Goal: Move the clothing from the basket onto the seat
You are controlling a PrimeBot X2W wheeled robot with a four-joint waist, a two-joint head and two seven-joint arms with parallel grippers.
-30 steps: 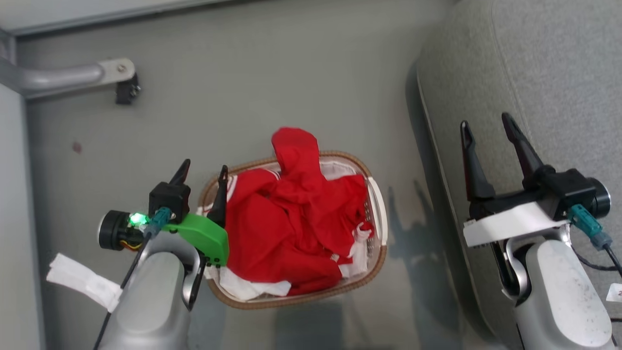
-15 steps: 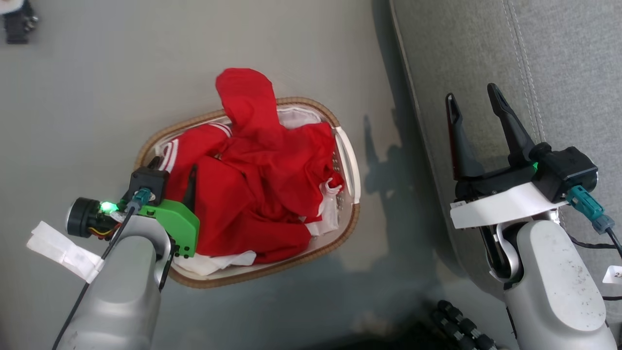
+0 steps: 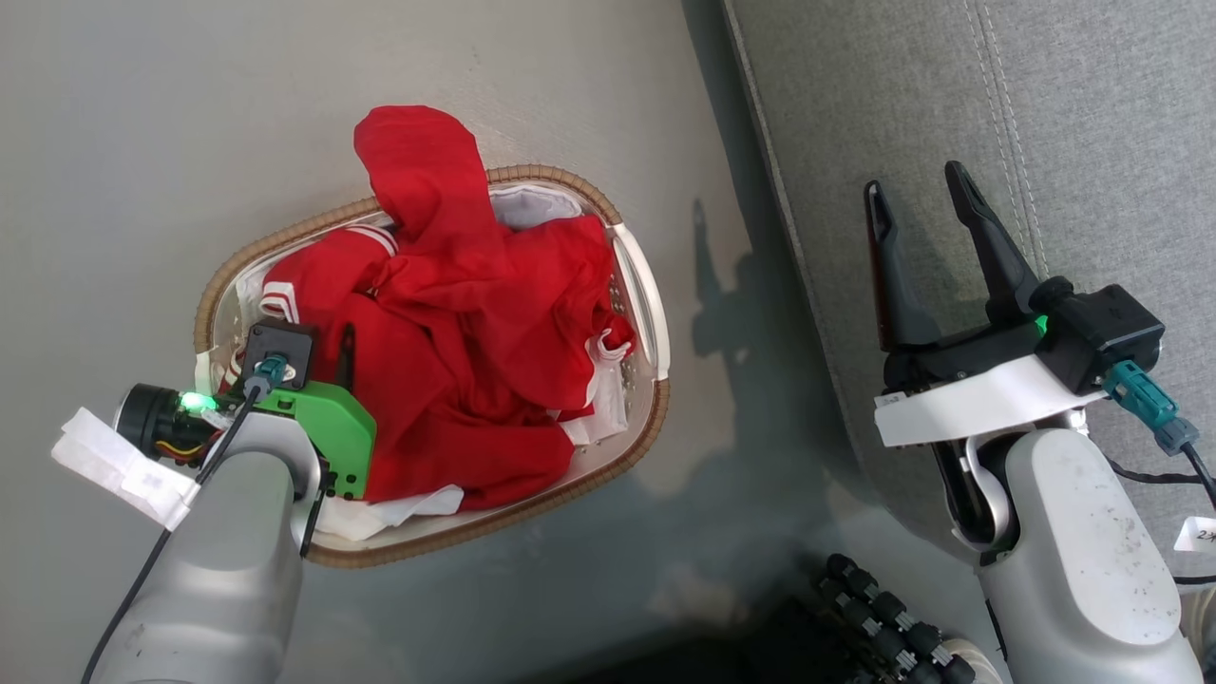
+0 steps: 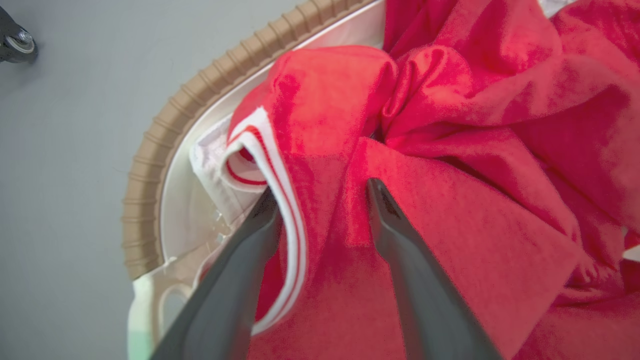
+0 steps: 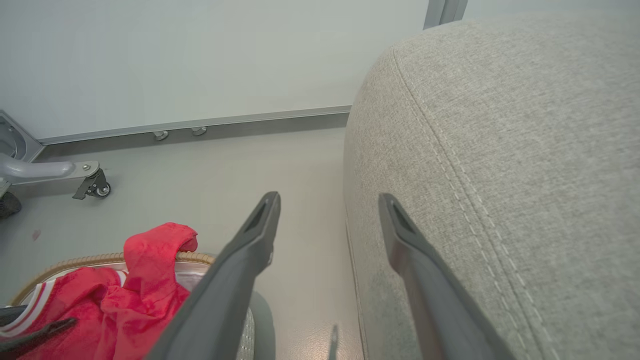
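Note:
The red clothing [image 3: 475,313] lies heaped in the white basket with the brown woven rim [image 3: 655,418], and one part hangs over the far rim. My left gripper [image 3: 318,334] is down in the basket's left end. In the left wrist view its jaws [image 4: 322,192] stand apart, straddling a fold of the clothing [image 4: 475,125] beside a white-striped hem, next to the rim [image 4: 150,170]. My right gripper [image 3: 914,182] hovers open and empty at the edge of the grey seat [image 3: 1045,95]. The right wrist view shows it [image 5: 330,199] between seat [image 5: 525,150] and clothing [image 5: 140,285].
Grey floor surrounds the basket. The white liner [image 3: 532,204] shows at the basket's far end. A metal leg with a caster [image 5: 92,182] stands by the wall's baseboard. A black ribbed part [image 3: 883,617] sits at the lower edge, between basket and seat.
The head camera has shifted, sliding the picture left and up. My left gripper has gone down into the basket, over a fold of red fabric, and its jaws have narrowed. The right gripper has moved lower, still open.

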